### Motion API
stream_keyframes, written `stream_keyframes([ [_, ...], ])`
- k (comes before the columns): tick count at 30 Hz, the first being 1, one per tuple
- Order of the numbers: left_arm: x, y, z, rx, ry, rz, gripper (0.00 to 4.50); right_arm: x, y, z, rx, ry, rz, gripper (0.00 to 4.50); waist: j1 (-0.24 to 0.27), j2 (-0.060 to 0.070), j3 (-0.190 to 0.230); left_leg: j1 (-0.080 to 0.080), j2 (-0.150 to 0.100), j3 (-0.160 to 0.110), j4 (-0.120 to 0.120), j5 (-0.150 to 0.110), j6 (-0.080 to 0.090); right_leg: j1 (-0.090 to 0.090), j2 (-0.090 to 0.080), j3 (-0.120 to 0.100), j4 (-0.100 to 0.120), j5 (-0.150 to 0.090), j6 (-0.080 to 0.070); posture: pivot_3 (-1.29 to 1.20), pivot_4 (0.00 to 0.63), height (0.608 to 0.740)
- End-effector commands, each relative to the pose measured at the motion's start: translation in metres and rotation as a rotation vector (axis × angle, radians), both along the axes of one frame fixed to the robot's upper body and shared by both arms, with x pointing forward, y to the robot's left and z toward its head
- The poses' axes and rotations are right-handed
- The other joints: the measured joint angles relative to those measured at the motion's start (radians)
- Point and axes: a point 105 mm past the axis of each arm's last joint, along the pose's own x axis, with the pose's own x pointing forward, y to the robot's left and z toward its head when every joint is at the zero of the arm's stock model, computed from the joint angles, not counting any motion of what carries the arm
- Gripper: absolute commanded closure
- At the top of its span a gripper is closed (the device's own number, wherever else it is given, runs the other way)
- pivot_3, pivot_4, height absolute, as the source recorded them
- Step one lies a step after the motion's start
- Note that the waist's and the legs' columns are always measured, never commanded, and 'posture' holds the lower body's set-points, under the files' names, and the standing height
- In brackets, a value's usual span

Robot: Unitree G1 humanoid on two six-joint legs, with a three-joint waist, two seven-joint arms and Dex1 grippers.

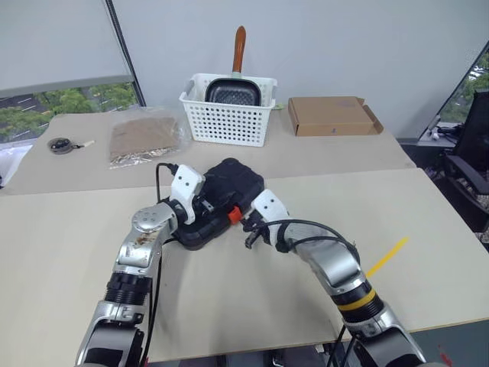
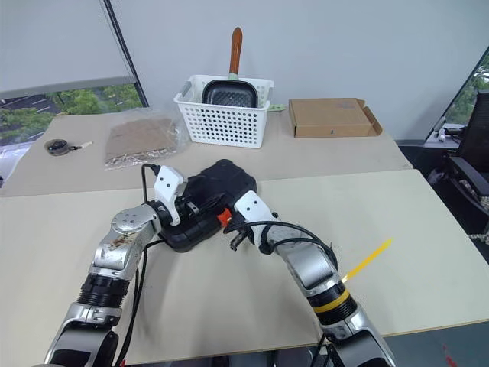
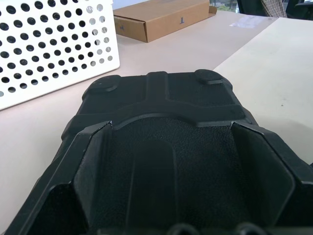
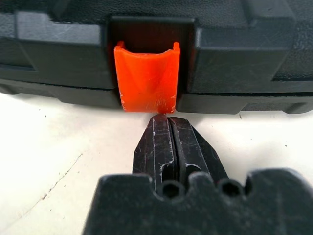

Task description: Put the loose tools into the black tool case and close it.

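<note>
The black tool case [image 1: 237,180] lies closed on the near table, its small orange latch [image 1: 234,215] facing me. My left gripper [image 1: 205,206] rests open on the case's lid [image 3: 166,98] at its left side. My right gripper [image 1: 243,222] is shut, holding nothing. In the right wrist view its fingertips [image 4: 168,120] sit just below the latch [image 4: 146,78], almost touching its lower edge above the tabletop. The loose tools are hidden from view.
On the far table stand a white slotted basket [image 1: 229,115] holding a pan [image 1: 231,93], a cardboard box [image 1: 332,115], a plastic bag of brown material [image 1: 145,136] and a small dark round object [image 1: 59,144]. A yellow strip [image 1: 386,256] marks the near table's right.
</note>
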Motion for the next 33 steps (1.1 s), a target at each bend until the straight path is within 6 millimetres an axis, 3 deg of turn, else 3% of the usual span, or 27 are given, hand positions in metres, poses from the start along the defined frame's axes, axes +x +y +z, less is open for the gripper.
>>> stream_keyframes([
  [1, -0.005, 0.014, -0.015, -0.043, 0.059, 0.029, 0.37, -0.011, -0.009, 0.021, 0.077, -0.084, 0.066, 4.45, 0.001, 0.0, 0.0, 0.0, 0.0, 0.0, 0.0, 0.0, 0.0, 0.0, 0.0, 0.0, -0.001, 0.0, 0.0, 0.0, 0.15, 0.7],
  [3, -0.007, 0.019, 0.003, -0.099, 0.015, 0.021, 0.37, -0.012, -0.022, 0.021, 0.074, -0.108, 0.077, 4.45, 0.001, 0.0, 0.0, -0.002, 0.0, 0.0, -0.001, 0.0, 0.001, -0.001, 0.0, 0.0, -0.002, 0.0, 0.0, 0.0, 0.15, 0.7],
  [9, -0.033, 0.052, 0.038, -0.175, -0.075, 0.003, 0.37, -0.015, -0.07, 0.028, 0.149, -0.163, 0.056, 2.57, -0.008, -0.005, 0.003, -0.005, 0.0, 0.001, -0.004, 0.0, 0.003, -0.005, 0.002, 0.001, -0.004, -0.001, 0.0, 0.0, 0.15, 0.7],
  [12, -0.055, 0.076, 0.038, -0.155, -0.047, 0.032, 0.37, -0.02, -0.098, 0.023, 0.142, -0.171, 0.056, 1.58, -0.008, -0.007, 0.004, -0.004, 0.0, 0.001, -0.01, 0.0, 0.002, -0.005, 0.002, 0.0, -0.007, -0.002, 0.001, 0.0, 0.15, 0.7],
  [16, -0.087, 0.112, 0.023, -0.125, 0.013, 0.126, 0.37, -0.028, -0.131, 0.017, 0.18, -0.17, 0.057, 0.11, -0.005, -0.007, 0.005, -0.003, -0.001, 0.002, -0.014, -0.001, 0.001, -0.004, 0.002, 0.001, -0.014, -0.003, 0.001, 0.0, 0.15, 0.7],
  [20, -0.121, 0.136, -0.01, -0.072, 0.109, 0.195, 0.37, -0.033, -0.158, 0.005, 0.172, -0.174, 0.057, 0.04, 0.0, -0.007, 0.005, -0.002, -0.002, 0.004, -0.014, -0.003, 0.003, -0.003, 0.001, 0.002, -0.015, -0.003, 0.001, 0.0, 0.15, 0.7],
  [23, -0.14, 0.138, -0.038, 0.02, 0.169, 0.218, 0.37, -0.033, -0.175, 0.001, 0.158, -0.178, 0.045, 0.04, 0.009, -0.007, 0.006, -0.002, -0.002, 0.004, -0.013, -0.004, 0.004, -0.003, 0.0, 0.002, -0.015, -0.003, 0.0, 0.0, 0.15, 0.7],
  [27, -0.153, 0.137, -0.052, 0.054, 0.197, 0.23, 0.37, -0.032, -0.184, 0.0, 0.148, -0.191, 0.044, 0.04, 0.021, -0.007, 0.008, -0.002, -0.002, 0.003, -0.012, -0.008, -0.003, -0.003, -0.001, 0.001, -0.015, -0.007, -0.005, 0.0, 0.15, 0.7],
  [33, -0.157, 0.136, -0.055, 0.059, 0.192, 0.223, 0.37, -0.034, -0.187, 0.0, 0.158, -0.174, 0.057, 0.04, 0.019, -0.006, 0.008, -0.001, -0.001, 0.003, -0.012, -0.006, -0.002, -0.003, 0.0, 0.001, -0.013, -0.004, -0.001, 0.0, 0.15, 0.7],
])
